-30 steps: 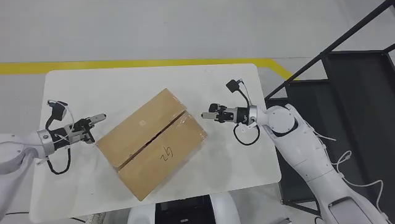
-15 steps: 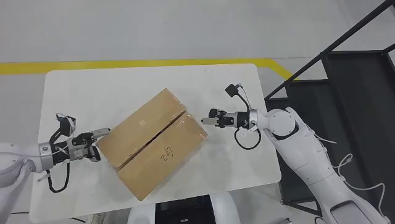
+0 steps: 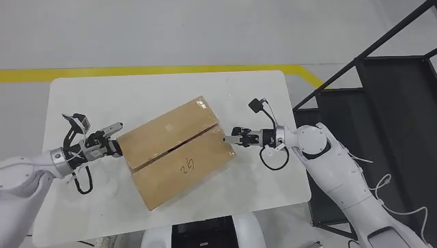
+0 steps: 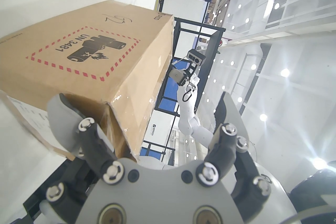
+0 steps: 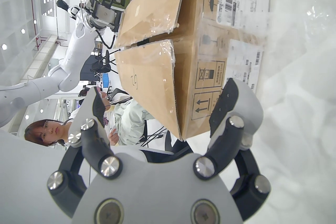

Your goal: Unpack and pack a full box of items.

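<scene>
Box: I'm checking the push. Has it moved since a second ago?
Yes: the box turned clockwise in the top view, its far corner shifting right along the table.

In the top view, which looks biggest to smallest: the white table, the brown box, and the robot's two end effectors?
1. white table
2. brown box
3. left end effector and right end effector: both much smaller than the box, and they look about alike, so I won't rank one over the other.

Wht table (image 3: 136, 91) (blk rack (image 3: 403, 111), prob.)

Box (image 3: 179, 154) on table (image 3: 102, 96), between left tool (image 3: 117, 137) and right tool (image 3: 229, 137)
</scene>
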`<control>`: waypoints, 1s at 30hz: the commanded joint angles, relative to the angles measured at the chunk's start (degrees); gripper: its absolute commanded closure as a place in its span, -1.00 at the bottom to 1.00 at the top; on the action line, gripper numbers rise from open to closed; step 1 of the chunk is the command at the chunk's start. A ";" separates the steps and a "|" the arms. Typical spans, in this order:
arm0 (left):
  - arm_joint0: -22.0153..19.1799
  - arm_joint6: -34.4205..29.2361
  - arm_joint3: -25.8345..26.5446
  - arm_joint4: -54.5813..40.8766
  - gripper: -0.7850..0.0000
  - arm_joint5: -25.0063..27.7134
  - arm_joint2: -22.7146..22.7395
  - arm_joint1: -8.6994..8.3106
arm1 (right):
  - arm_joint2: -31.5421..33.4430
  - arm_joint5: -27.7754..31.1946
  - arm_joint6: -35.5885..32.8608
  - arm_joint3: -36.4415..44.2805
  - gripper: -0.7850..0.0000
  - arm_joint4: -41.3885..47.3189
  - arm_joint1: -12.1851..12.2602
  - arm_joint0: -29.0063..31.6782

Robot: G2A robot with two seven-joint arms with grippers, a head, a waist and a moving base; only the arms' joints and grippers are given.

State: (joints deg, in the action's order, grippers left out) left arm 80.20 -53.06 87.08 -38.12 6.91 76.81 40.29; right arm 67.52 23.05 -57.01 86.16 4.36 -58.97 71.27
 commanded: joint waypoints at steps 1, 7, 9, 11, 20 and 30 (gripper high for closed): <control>-2.11 0.76 -1.55 -0.29 -1.00 1.86 -1.76 0.69 | 0.39 -0.43 -0.45 0.45 -1.00 -0.17 0.17 0.31; -8.13 2.42 -6.18 -1.18 -1.00 6.13 -6.90 2.96 | 3.08 -2.07 1.15 1.86 -1.00 -3.31 0.88 1.28; -9.98 1.95 -7.77 -1.12 -1.00 6.66 -8.64 3.67 | 4.30 -2.93 1.36 2.40 -1.00 -4.71 1.20 1.67; -11.67 1.50 -9.30 -1.21 -1.00 7.09 -10.02 4.33 | 5.39 -3.79 0.59 3.23 -1.00 -5.91 1.56 2.22; -15.96 1.02 -13.54 -0.12 -1.00 9.31 -12.81 6.29 | 8.08 -9.29 -15.84 10.23 -1.00 -0.34 3.33 7.14; -17.16 1.10 -14.43 2.21 -1.00 10.08 -12.18 7.05 | 5.26 -9.43 -11.68 12.28 -1.00 3.55 3.02 8.28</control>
State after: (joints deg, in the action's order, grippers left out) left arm 63.01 -52.08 72.64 -36.23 16.93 64.45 47.31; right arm 73.46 13.42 -69.59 98.81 8.03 -55.83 79.85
